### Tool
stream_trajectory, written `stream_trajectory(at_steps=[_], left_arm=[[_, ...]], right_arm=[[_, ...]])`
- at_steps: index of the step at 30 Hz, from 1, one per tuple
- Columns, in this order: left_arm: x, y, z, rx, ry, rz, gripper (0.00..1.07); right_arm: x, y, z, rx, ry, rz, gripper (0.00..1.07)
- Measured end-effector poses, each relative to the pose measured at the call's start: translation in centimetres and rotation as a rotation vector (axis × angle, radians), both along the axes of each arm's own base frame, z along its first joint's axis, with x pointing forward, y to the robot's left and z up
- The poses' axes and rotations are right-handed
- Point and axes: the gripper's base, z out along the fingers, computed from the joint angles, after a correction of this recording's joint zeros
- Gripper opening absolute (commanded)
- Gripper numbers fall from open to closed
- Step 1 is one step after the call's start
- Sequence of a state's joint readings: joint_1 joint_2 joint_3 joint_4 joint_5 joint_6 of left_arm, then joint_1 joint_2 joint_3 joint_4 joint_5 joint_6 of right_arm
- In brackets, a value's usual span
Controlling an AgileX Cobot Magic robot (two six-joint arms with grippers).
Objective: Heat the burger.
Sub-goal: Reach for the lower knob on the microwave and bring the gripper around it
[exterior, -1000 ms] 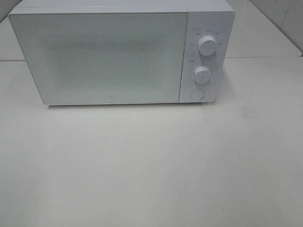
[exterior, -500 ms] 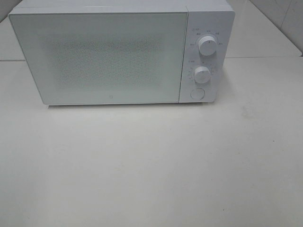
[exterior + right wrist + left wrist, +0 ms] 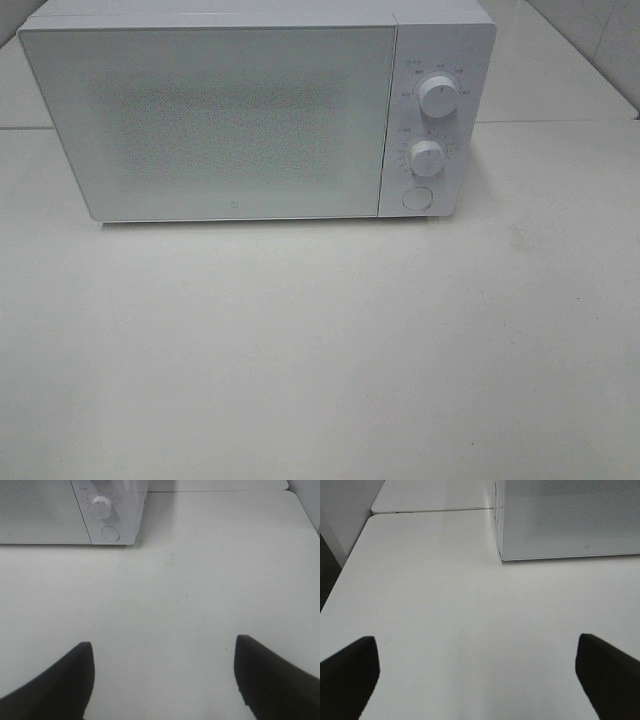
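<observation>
The burger is out of view in every frame. A white microwave point(image 3: 250, 110) stands at the back of the table with its door point(image 3: 210, 120) shut; part of it also shows in the left wrist view point(image 3: 570, 520) and the right wrist view point(image 3: 70, 510). My left gripper point(image 3: 477, 672) is open above bare table, off the microwave's left front corner, with nothing between its dark fingers point(image 3: 350, 675). Over the table in front of the control panel, my right gripper point(image 3: 162, 677) is open and holds nothing. Neither gripper shows in the exterior high view.
The microwave's panel carries two white knobs point(image 3: 438, 96) point(image 3: 427, 158) and a round button point(image 3: 415, 198). The white table point(image 3: 320, 350) stretches in front of it. A seam between two tabletops point(image 3: 435, 511) runs behind the left side, and the table's left edge point(image 3: 340, 580) drops to a dark gap.
</observation>
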State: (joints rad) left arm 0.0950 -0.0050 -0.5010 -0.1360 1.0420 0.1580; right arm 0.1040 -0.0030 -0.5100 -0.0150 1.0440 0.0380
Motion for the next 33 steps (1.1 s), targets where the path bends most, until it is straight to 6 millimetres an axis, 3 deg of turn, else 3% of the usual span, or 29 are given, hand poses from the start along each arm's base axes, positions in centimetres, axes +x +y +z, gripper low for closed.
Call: stream_trajectory(at_steps=[6, 9, 11, 17, 22, 33], left_arm=[[0.0, 0.0, 0.0, 0.0, 0.0, 0.0, 1.0], [0.0, 0.0, 0.0, 0.0, 0.0, 0.0, 1.0], [0.0, 0.0, 0.0, 0.0, 0.0, 0.0, 1.0], [0.0, 0.0, 0.0, 0.0, 0.0, 0.0, 1.0], [0.0, 0.0, 0.0, 0.0, 0.0, 0.0, 1.0], [0.0, 0.0, 0.0, 0.0, 0.0, 0.0, 1.0]], right_arm=[[-0.2, 0.0, 0.4, 0.007, -0.011, 0.004, 0.75], [-0.4, 0.1, 1.5, 0.016, -0.034, 0.009, 0.75], [0.7, 0.2, 2.6, 0.016, -0.036, 0.009, 0.75], [2.0, 0.3, 3.1, 0.016, -0.041, 0.009, 0.75], [4.4, 0.6, 3.9, 0.019, -0.067, 0.009, 0.75], [7.1, 0.9, 4.2, 0.018, -0.055, 0.009, 0.75]])
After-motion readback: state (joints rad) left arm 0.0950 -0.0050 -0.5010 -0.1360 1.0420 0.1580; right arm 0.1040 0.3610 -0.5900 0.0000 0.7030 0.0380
